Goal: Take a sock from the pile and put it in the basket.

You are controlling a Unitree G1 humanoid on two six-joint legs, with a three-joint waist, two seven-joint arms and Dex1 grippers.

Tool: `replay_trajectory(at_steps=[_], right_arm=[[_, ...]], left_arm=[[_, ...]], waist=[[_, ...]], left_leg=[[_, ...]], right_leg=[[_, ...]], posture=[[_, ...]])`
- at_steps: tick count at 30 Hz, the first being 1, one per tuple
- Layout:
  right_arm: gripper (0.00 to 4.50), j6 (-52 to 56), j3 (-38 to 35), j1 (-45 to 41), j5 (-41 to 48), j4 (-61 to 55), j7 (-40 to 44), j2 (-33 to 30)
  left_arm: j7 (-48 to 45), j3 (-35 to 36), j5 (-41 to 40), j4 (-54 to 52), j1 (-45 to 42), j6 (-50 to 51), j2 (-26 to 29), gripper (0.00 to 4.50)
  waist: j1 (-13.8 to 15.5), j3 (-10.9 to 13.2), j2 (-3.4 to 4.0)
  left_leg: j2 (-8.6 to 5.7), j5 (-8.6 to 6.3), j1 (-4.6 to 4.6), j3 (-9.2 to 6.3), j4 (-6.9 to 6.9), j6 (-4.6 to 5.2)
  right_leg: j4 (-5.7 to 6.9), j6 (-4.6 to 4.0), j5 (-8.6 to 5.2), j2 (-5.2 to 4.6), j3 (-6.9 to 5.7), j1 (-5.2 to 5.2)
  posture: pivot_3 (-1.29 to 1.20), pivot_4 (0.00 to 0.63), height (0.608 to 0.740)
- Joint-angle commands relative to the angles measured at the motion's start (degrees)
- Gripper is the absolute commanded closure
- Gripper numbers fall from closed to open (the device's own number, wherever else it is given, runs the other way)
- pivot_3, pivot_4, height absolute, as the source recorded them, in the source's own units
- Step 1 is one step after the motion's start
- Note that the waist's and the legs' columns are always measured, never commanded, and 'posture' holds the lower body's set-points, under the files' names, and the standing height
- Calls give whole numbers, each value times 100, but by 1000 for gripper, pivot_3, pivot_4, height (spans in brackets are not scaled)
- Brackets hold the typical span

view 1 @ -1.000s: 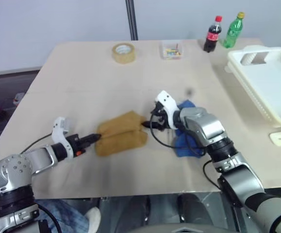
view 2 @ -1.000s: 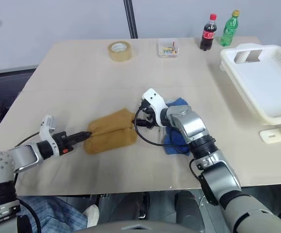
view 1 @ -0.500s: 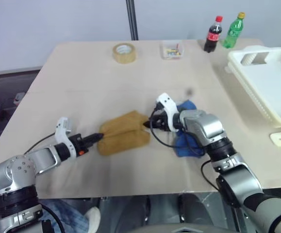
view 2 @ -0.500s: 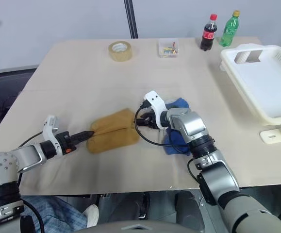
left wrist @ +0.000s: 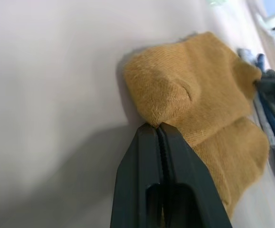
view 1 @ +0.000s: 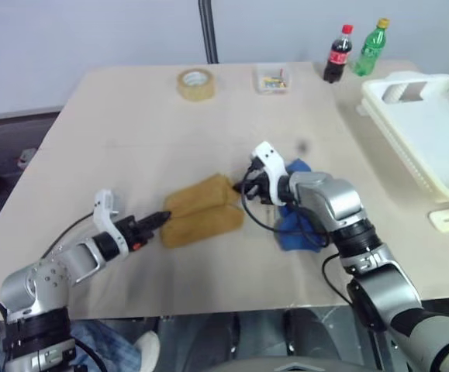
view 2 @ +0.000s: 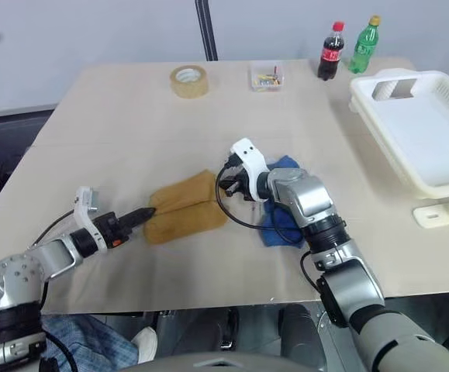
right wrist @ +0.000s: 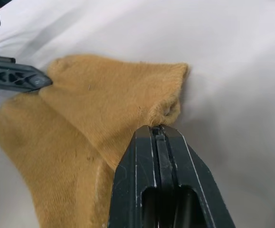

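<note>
A tape roll point(view 1: 197, 84), small clear box point(view 1: 274, 80), cola bottle point(view 1: 335, 55) and green bottle point(view 1: 370, 48) stand along the table's point(view 1: 115, 155) far edge

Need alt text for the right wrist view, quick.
The right end effector, shut, pinches the edge of a mustard yellow sock lying on the pale table. The left end effector pinches the sock's left end.

Between the mustard sock point(view 1: 201, 214) and the basket point(view 1: 430, 139) at the far right, the worktop point(view 1: 131, 132) isn't bare. Blue socks point(view 1: 298, 225) sit just right of the mustard one. Tape point(view 1: 196, 84), a small box point(view 1: 274, 79) and two bottles point(view 1: 354, 51) line the far edge, well apart from that path.
</note>
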Motion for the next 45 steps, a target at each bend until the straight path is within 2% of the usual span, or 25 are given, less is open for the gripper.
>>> replay_trajectory(at_steps=[1,10,21,28,36,45], right_arm=[[4435,46,-116,-184,184,-510,7,-38],[4435,325,-92,-231,413,-987,-89,-52],[4435,1462,-222,-60,1118,-2266,-74,-506],[4435,2368,-178,559,1613,-2990,-219,-846],[4435,2336,-104,702,1649,-2940,-440,-902],[4435,2288,-127,585,1712,-2904,-621,-788]], left_arm=[[-132,396,-404,-642,72,-429,-156,4500],[78,486,-681,-1423,628,-1032,-578,4500],[574,855,-2211,-2962,2150,-928,-562,4500],[890,552,-1904,-3276,2982,-1490,-987,4500],[876,190,-1464,-3287,3126,-2148,-1262,4500],[653,-7,-1386,-3268,3285,-2630,-1338,4500]], waist=[[-1,2,-4],[-12,3,-6],[-14,6,-9],[27,6,-10],[22,6,-10],[20,7,-11]], left_leg=[[2,0,-2,-1,0,0],[3,-2,-2,1,-2,3],[7,-14,-5,-4,-2,24],[7,-16,-6,-6,-3,27],[6,-16,-6,-2,-3,27],[7,-16,-9,-3,-3,28]], right_leg=[[0,0,0,-1,-1,-2],[-3,0,0,1,1,-2],[-8,-1,-1,-1,-1,-2],[-17,-3,-2,-5,1,3],[-19,-3,-2,-2,-4,3],[-23,-3,-2,-2,-6,4]], posture=[[0,150,738],[0,150,738],[0,150,738],[0,150,738],[0,150,738],[0,150,738]])
